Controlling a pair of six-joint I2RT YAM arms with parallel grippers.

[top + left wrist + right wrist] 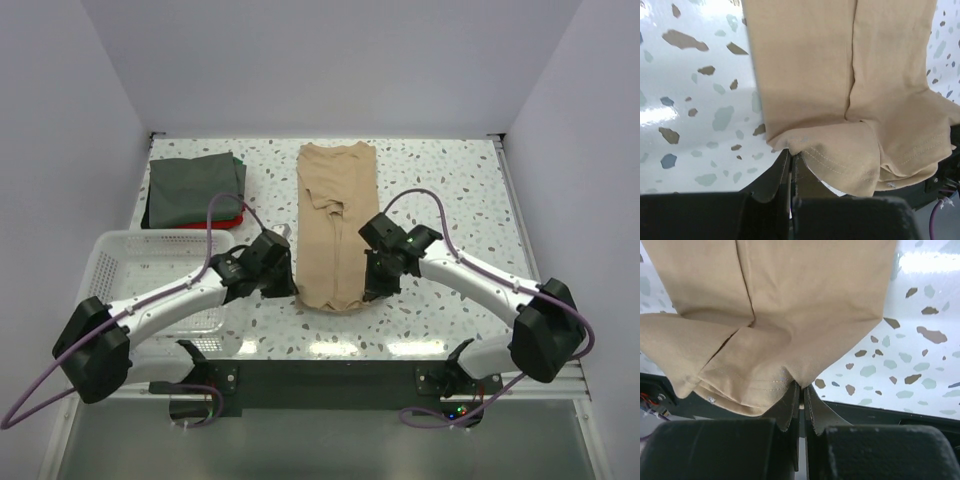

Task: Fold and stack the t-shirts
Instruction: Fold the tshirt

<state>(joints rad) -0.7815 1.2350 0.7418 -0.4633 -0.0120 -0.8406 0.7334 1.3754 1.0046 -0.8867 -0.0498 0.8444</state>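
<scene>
A tan t-shirt, folded into a long narrow strip, lies lengthwise in the middle of the table. My left gripper is shut on its near left corner. My right gripper is shut on its near right corner. The hem bunches and hangs between the two grippers, a little above the table. A folded dark grey-green t-shirt lies at the back left on top of a red t-shirt, of which only a thin edge shows.
A white mesh basket stands at the near left, under my left arm. The speckled table is walled on three sides. A dark mounting bar runs along the near edge.
</scene>
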